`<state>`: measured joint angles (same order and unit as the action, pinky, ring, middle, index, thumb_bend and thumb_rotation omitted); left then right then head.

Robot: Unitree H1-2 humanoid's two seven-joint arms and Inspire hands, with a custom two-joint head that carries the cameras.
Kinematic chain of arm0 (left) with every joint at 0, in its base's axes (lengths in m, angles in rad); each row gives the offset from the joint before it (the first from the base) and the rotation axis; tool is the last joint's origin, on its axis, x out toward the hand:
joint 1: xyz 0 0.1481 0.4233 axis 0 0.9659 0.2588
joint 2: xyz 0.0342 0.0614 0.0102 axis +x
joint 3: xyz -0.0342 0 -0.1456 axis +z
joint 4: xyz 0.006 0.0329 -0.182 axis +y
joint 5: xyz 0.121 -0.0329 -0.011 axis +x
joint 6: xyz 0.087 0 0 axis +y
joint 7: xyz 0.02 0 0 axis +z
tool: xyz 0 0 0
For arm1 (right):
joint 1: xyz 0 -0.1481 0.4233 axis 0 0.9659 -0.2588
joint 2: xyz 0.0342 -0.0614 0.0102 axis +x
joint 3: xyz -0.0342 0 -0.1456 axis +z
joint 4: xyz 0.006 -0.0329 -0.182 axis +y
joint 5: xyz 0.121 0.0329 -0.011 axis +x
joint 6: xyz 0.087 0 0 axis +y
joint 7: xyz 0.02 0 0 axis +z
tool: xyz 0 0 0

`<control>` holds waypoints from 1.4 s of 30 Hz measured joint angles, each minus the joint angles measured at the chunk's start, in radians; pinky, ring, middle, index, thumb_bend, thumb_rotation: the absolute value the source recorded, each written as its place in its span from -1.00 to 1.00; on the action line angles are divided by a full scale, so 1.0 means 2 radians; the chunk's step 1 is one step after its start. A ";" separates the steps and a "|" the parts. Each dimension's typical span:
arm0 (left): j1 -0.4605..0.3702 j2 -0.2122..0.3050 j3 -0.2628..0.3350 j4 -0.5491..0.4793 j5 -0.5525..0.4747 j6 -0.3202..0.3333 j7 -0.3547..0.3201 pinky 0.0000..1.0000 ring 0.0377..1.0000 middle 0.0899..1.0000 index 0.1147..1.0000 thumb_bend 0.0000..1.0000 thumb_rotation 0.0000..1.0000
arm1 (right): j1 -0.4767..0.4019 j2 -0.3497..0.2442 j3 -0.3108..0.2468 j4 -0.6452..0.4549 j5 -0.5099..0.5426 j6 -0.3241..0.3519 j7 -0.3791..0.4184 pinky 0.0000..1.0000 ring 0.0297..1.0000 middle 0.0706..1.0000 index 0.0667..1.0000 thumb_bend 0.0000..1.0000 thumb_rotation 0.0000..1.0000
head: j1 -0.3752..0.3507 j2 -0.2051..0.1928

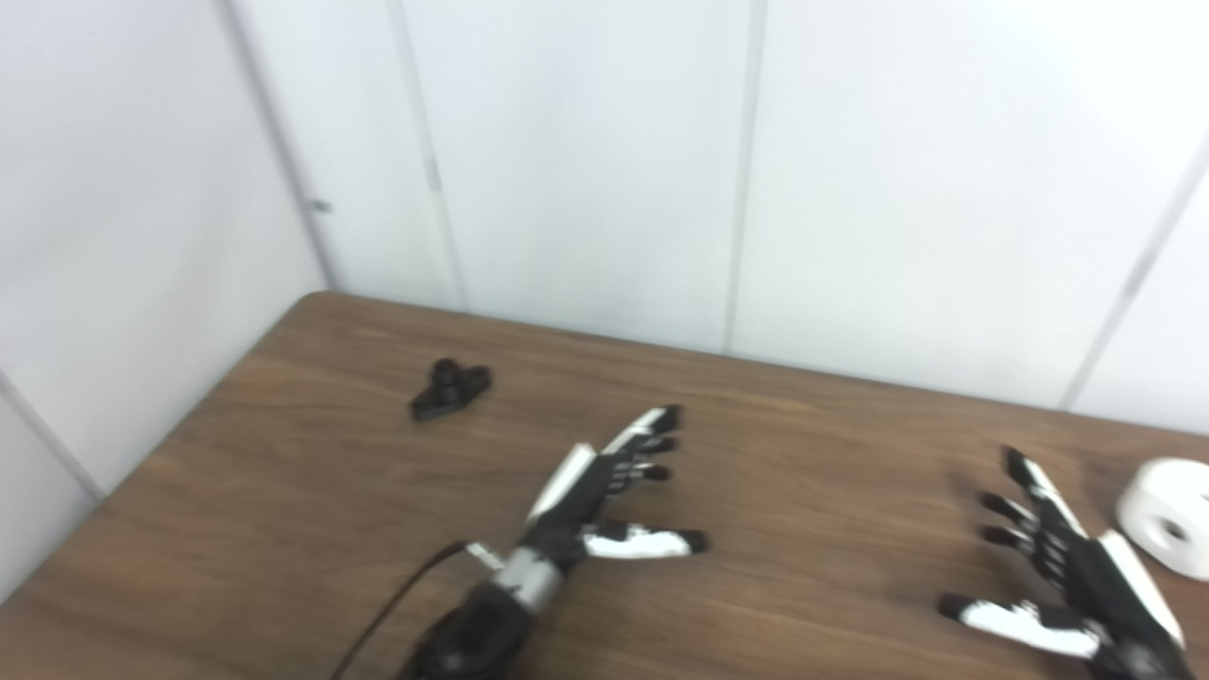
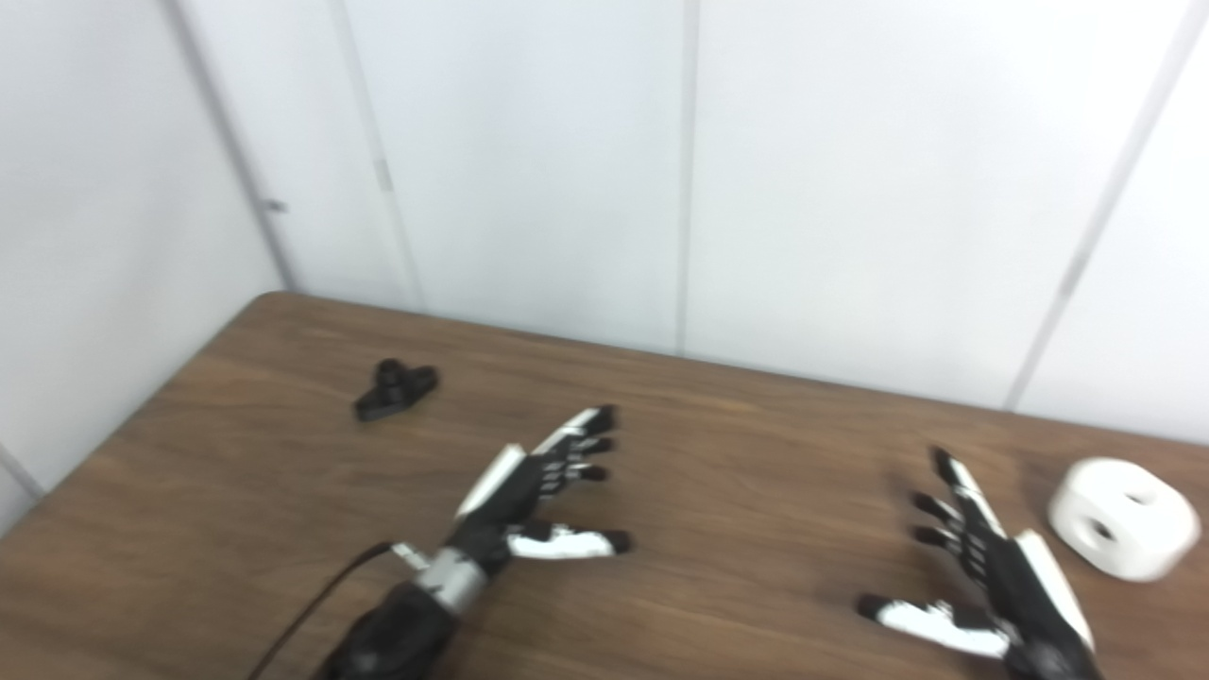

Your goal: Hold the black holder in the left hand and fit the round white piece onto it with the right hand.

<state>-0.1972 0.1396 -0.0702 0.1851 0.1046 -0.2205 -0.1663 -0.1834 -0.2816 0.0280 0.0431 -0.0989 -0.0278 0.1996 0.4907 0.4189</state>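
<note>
Left eye view and right eye view alike are taken up by a brown wood-grain table (image 1: pixel 283 491) set against white wall panels (image 1: pixel 586 161). The small black plastic holder (image 1: pixel 450 388) is seen lying on the table's far left part, well apart from both hands and touched by neither. The round white plastic piece with holes in it (image 2: pixel 1124 518) is found resting on the table at the far right, just beside the right hand (image 2: pixel 992 576). The left hand (image 1: pixel 604 496) is held above the table near the middle, fingers spread and thumb out, nothing grasped. The right hand is likewise spread wide, empty, with fingers pointing away from the robot
</note>
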 measured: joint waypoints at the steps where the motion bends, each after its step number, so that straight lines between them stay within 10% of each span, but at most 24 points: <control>1: -0.003 -0.002 -0.001 0.004 0.001 -0.001 0.000 0.69 0.86 0.93 0.94 0.70 -0.57 | 0.000 -0.001 0.000 0.000 -0.001 0.000 0.000 0.63 0.81 1.00 1.00 0.58 -0.76 | 0.000 0.000; 15: -0.008 -0.005 -0.001 0.014 0.009 -0.018 0.013 0.64 0.85 0.90 0.89 0.67 -0.57 | -0.001 -0.010 0.000 -0.008 -0.006 0.013 0.002 0.63 0.84 1.00 1.00 0.55 -0.77 | 0.005 0.001; 25: -0.004 0.001 0.004 0.002 0.003 -0.016 0.016 0.12 0.37 0.51 0.49 0.41 -1.00 | -0.001 -0.012 0.000 -0.012 -0.006 0.013 0.002 0.57 0.81 1.00 1.00 0.55 -0.73 | 0.007 0.002; 42: -0.001 0.107 0.062 -0.103 0.022 0.071 0.007 0.05 0.39 0.48 0.37 0.43 -1.00 | -0.003 -0.014 -0.001 -0.015 -0.005 0.017 0.003 0.54 0.78 1.00 1.00 0.56 -0.70 | 0.009 0.000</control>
<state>-0.1989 0.3530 0.0535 -0.0207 0.1481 -0.0793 -0.1522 -0.1891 -0.3091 0.0253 0.0130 -0.1082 0.0057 0.2051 0.5093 0.4188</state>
